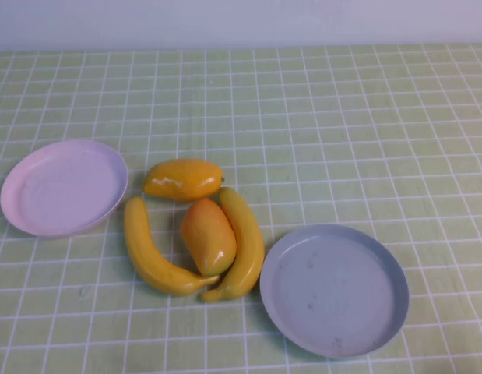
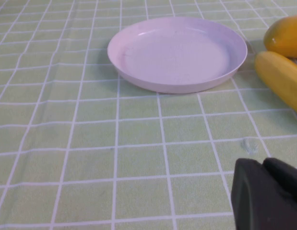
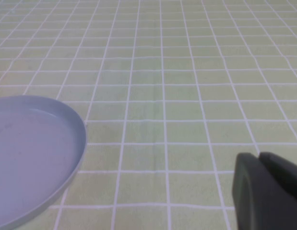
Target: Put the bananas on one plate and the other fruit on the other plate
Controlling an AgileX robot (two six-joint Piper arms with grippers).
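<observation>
between the two plates, on the green checked cloth of the desk (image 1: 342,101), all four pieces of fruit are lying in one tight cluster. the left banana (image 1: 149,251) and the right banana (image 1: 241,241) are curving toward each other, their near tips meeting, so they are cradling the lower mango (image 1: 208,235) between them. the upper mango (image 1: 183,179) is lying crosswise at the far end of the cluster, touching or nearly touching the others. nothing is sitting on a plate yet, so the sorting is not started.

the pink plate (image 1: 63,187) is resting to the robot's left, just beside the left banana and the upper mango; the grey-blue plate (image 1: 334,290) is resting to the right and nearer the robot, its rim close to the right banana. that layout is suiting a split of work: mangoes toward the pink plate on the left, bananas toward the larger grey-blue plate on the right.

neither arm is showing in the high view. the left hand (image 2: 268,194) is appearing only as a dark corner in its own wrist view, hovering low over bare cloth on the near side of the pink plate (image 2: 177,52), with a banana (image 2: 282,76) and a mango (image 2: 285,36) at the frame edge. the right hand (image 3: 268,189) is likewise a dark corner over bare cloth beside the grey-blue plate (image 3: 33,153). both hands are shut; neither is visibly carrying anything.

because the lower mango is wedged between the bananas, lifting an outer piece first is probably disturbing the pile least.
</observation>
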